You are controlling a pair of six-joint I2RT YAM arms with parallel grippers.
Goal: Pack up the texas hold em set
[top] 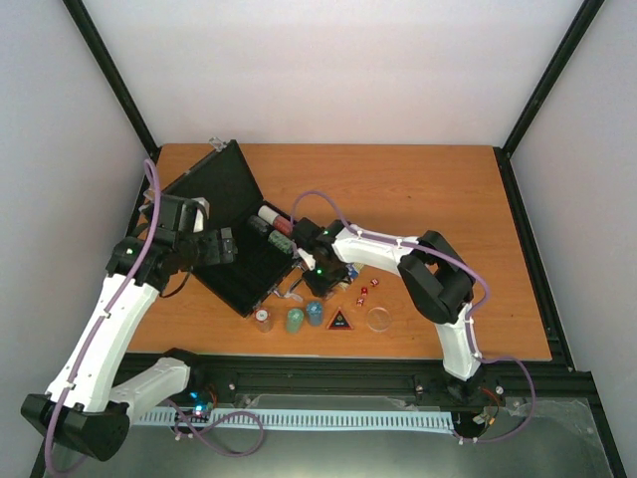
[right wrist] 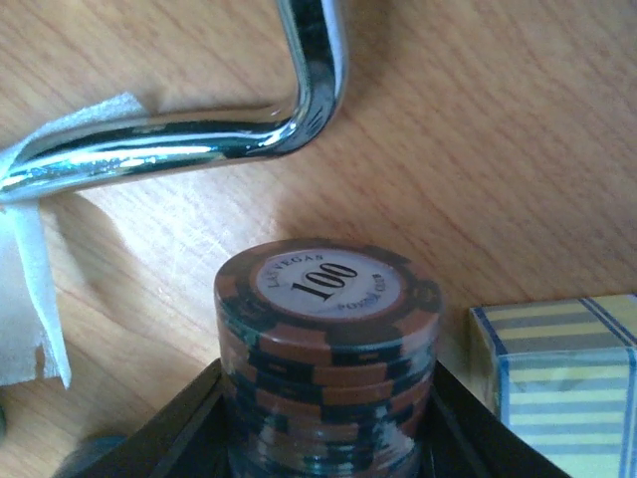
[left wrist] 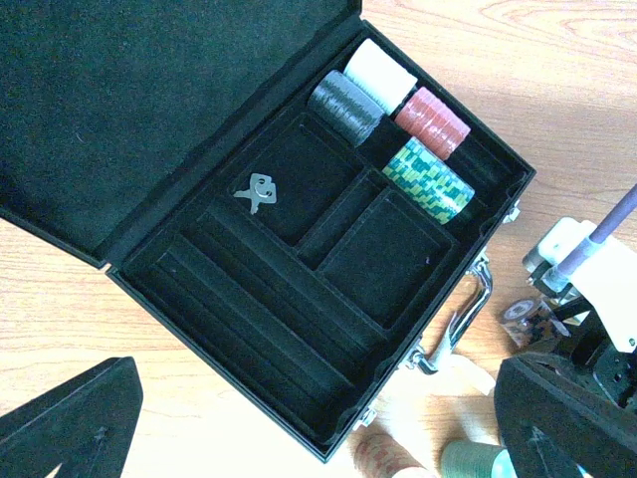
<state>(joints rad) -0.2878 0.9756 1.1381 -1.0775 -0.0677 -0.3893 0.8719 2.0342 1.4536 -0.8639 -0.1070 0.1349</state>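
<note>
The flat black rectangular case with silver corners (top: 227, 214) lies open on the left part of the brown wooden table (top: 448, 199), its lid swung back. In the left wrist view its black felt tray holds 4 stacks lying on their sides at the far end: a white chip stack (left wrist: 379, 72), a black chip stack (left wrist: 343, 105), a red chip stack (left wrist: 432, 119) and a green-and-yellow chip stack (left wrist: 428, 179). 2 small silver keys (left wrist: 258, 191) lie in a square compartment. The left gripper (left wrist: 314, 408) hovers over the case, jaws wide apart with nothing between them.

The right gripper (right wrist: 328, 418) is down at the table, just in front of the case's curved silver handle (right wrist: 199, 139). Its black fingers (right wrist: 179, 448) sit against both sides of a brown-and-black chip stack marked 100 (right wrist: 328, 299), clasping it where it stands upright on the wood. A blue-and-yellow striped card deck (right wrist: 557, 378) is just beside that stack.

Near the table's front edge sit a pale brown chip stack (top: 263, 319), a green chip stack (top: 295, 320), a blue chip stack (top: 315, 313), a black triangle (top: 339, 321), a clear disc (top: 378, 319) and small red dice (top: 364, 291).
</note>
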